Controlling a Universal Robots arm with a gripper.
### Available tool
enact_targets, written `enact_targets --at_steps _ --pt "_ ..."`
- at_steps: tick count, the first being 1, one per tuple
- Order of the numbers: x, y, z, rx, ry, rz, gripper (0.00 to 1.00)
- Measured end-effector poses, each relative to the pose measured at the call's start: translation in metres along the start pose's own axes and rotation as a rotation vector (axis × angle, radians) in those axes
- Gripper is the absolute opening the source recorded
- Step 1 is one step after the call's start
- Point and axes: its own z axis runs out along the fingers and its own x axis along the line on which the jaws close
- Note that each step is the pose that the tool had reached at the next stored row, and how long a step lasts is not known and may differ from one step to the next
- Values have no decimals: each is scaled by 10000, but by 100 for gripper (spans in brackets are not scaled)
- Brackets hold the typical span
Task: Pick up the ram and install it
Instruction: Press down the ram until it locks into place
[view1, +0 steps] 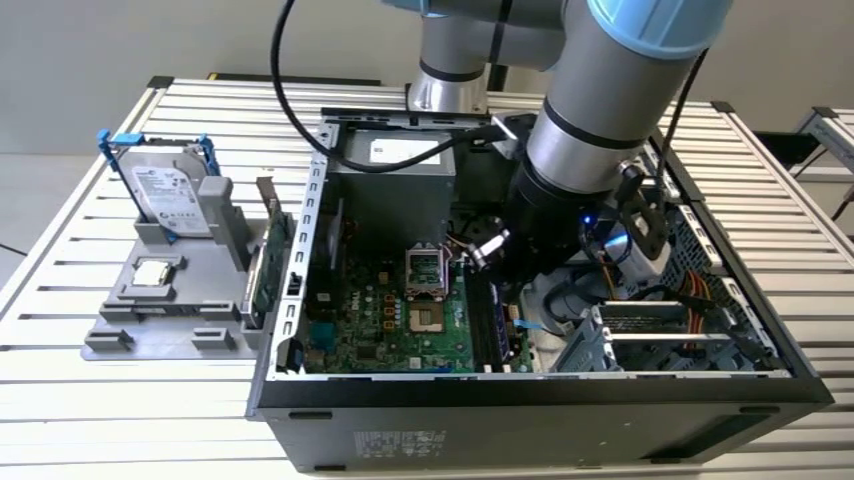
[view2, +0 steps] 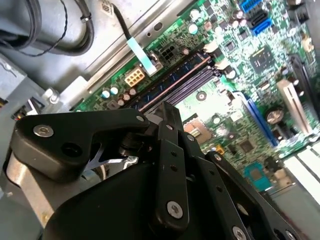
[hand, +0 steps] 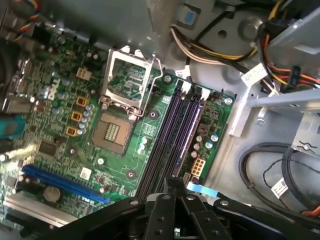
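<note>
My gripper (view1: 487, 262) hangs inside the open computer case (view1: 747, 330), low over the motherboard (view1: 387, 320). Its black fingers (hand: 164, 210) stand close together, and nothing shows sticking out between them. In both wrist views the long dark memory slots (hand: 172, 135) run straight out from my gripper (hand: 175, 181). In the second wrist view a dark blue strip (view2: 170, 75) lies along the slot row just past my gripper (view2: 172, 112). I cannot tell whether that strip is the ram seated in a slot.
A grey holder (view1: 160, 310) at the exterior view's left carries a silver hard drive (view1: 174, 195) and an upright green card (view1: 278, 260). The power supply (view1: 394, 170), the open processor socket (hand: 130, 75) and cable bundles (hand: 280, 170) crowd the case around my arm.
</note>
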Motion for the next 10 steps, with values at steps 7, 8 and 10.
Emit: enact_targets --at_steps 7,8,10 --pt "-1 2 0 77 16 -1261 0" --pt "-1 2 0 87 19 -1418 0" --pt "-1 4 0 108 24 -1734 0"
